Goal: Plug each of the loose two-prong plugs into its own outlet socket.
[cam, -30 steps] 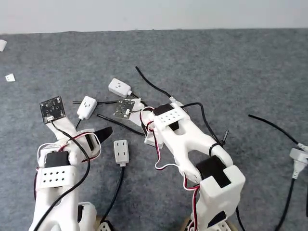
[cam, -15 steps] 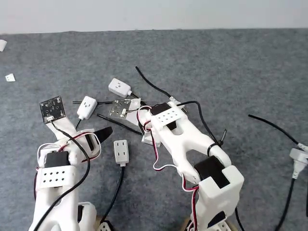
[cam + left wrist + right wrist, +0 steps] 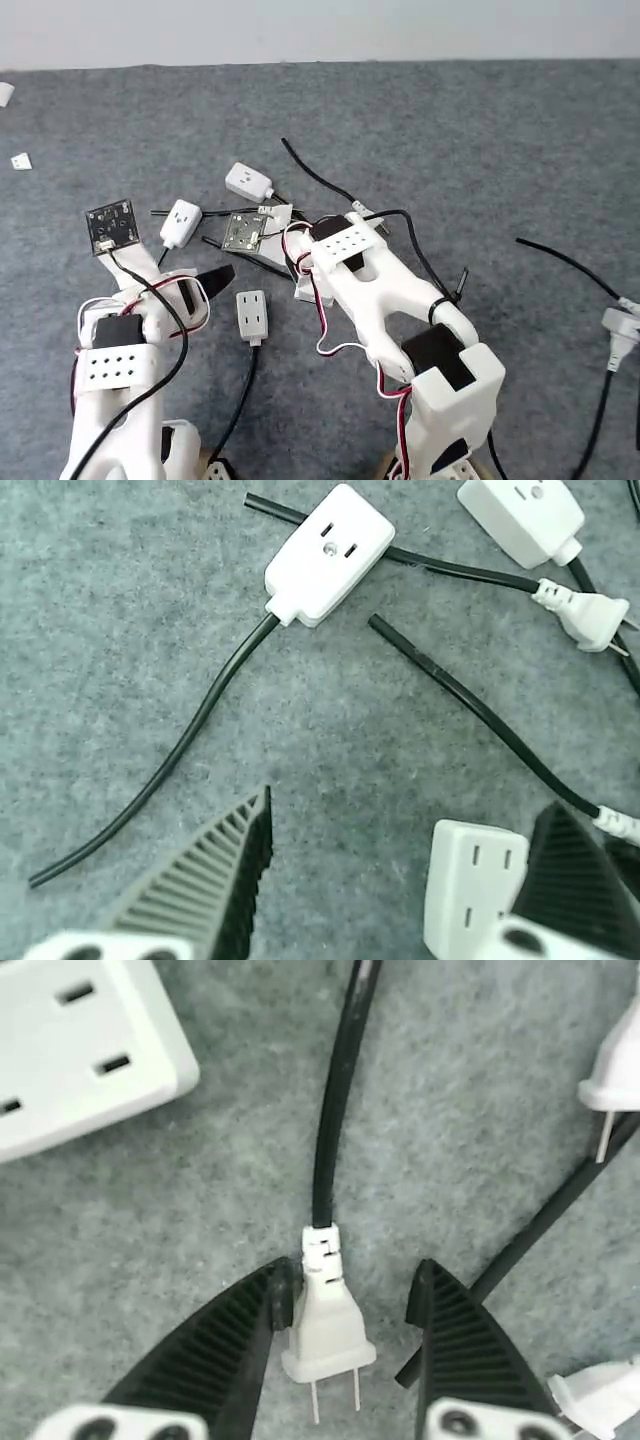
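Note:
A white two-prong plug [image 3: 326, 1322] on a black cord lies on the grey carpet between the fingers of my right gripper [image 3: 355, 1280], which is open; one finger [image 3: 240, 1330] touches its side. A white outlet socket [image 3: 70, 1040] lies just beyond, and two more plugs [image 3: 610, 1075] [image 3: 592, 1390] lie to the side. My left gripper [image 3: 410, 805] is open and holds nothing, with one socket [image 3: 472, 885] beside a finger [image 3: 570, 875] and two sockets [image 3: 328, 552] [image 3: 520, 515] farther off. In the high view the right arm [image 3: 350, 245] covers its plug.
From above, three sockets [image 3: 248, 180] [image 3: 181, 222] [image 3: 253, 312] lie between and beyond the arms amid loose black cords [image 3: 318, 178]. Another plug [image 3: 616, 335] with its cord lies far right. Small white bits [image 3: 20, 161] sit at the far left. Bare carpet lies at the back.
The right arm has shifted a little to the left over the plugs, its wrist camera board moving toward the middle socket. The left arm has stayed still.

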